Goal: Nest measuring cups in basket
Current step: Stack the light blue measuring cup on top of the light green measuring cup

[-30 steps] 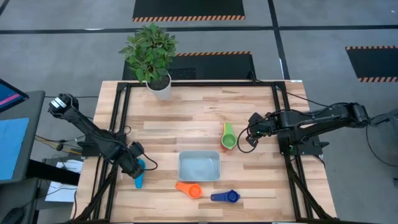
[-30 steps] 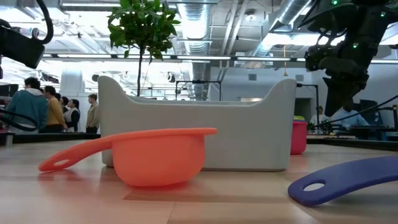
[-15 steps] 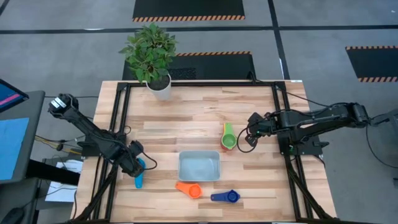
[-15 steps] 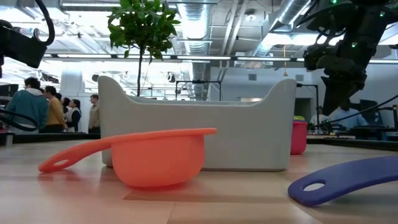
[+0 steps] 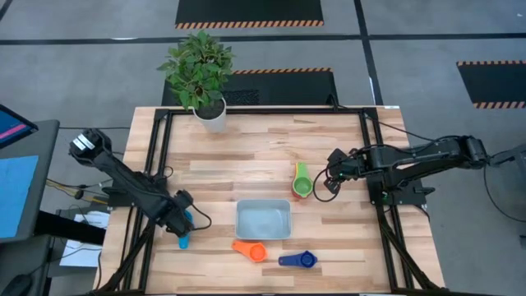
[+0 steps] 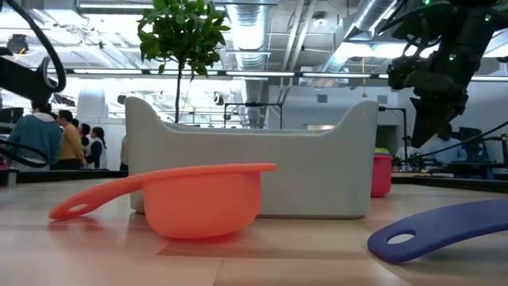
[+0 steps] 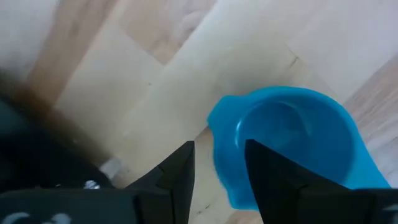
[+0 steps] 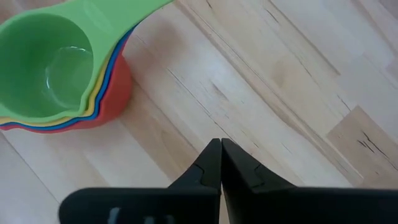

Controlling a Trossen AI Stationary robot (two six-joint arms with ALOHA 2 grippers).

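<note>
A light blue measuring cup (image 7: 292, 143) lies on the wood near the table's left edge (image 5: 183, 238). My left gripper (image 5: 178, 219) points down over it, open, with its fingers on either side of the cup's wall (image 7: 219, 146). The grey-blue basket (image 5: 263, 219) stands at the table's middle. An orange cup (image 5: 251, 249) and a dark blue cup (image 5: 298, 260) lie in front of it. A nested stack with a green cup on top (image 8: 59, 65) rests on the table right of the basket (image 5: 302, 181). My right gripper (image 8: 219, 158) hovers shut beside the stack. My left gripper comes from above, pointing down, with one finger (image 7: 267, 180) over the light blue cup's bowl and the other (image 7: 177, 180) outside its rim (image 7: 217, 134). Whether either finger touches the cup I cannot tell. The cup sits on the table.
A white pot with a green plant (image 5: 205, 78) stands at the table's far edge. Black frame rails (image 5: 160, 164) run along the table's left and right sides. In the low view, people stand in the room beyond the table (image 6: 59, 139).
My left gripper has gone down toward the light blue cup and a little toward the table's near edge. The cups, the basket and my right arm have kept still.
</note>
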